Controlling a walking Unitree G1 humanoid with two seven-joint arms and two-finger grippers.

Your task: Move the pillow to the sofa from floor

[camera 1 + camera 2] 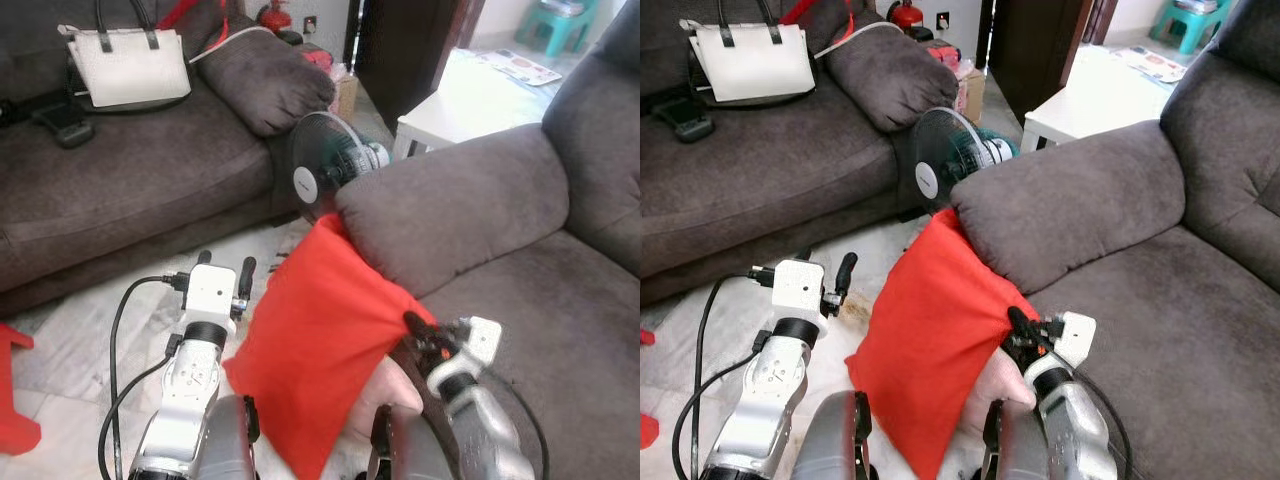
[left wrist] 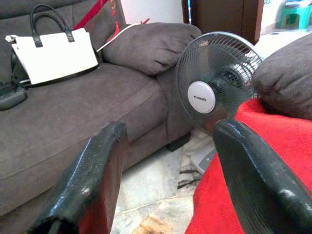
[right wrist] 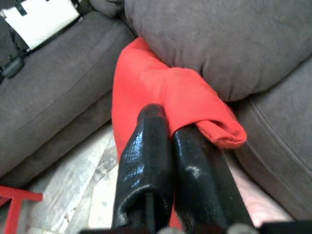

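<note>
I take the sofa point(image 1: 470, 200) I face as my landmark: its padded arm runs across in front of me, with the seat cushion on the near side of it, to the right. The red pillow point(image 1: 315, 340) hangs against the near side of that arm, its upper corner pressed up under the arm's end and its lower corner down toward the floor. I judge I am mid-carry: the pillow is lifted but not yet over the seat. Next I would need to raise it higher and swing it to the right onto the seat.

My right gripper point(image 3: 168, 134) is clamped tight on a bunched edge of the pillow, just below the arm's front. My left gripper point(image 2: 168, 161) is spread wide, holding nothing, beside the pillow's outer edge.

The fan point(image 2: 214, 80) stands just past the arm's end; its hub carries small lettering I cannot read for certain.
</note>
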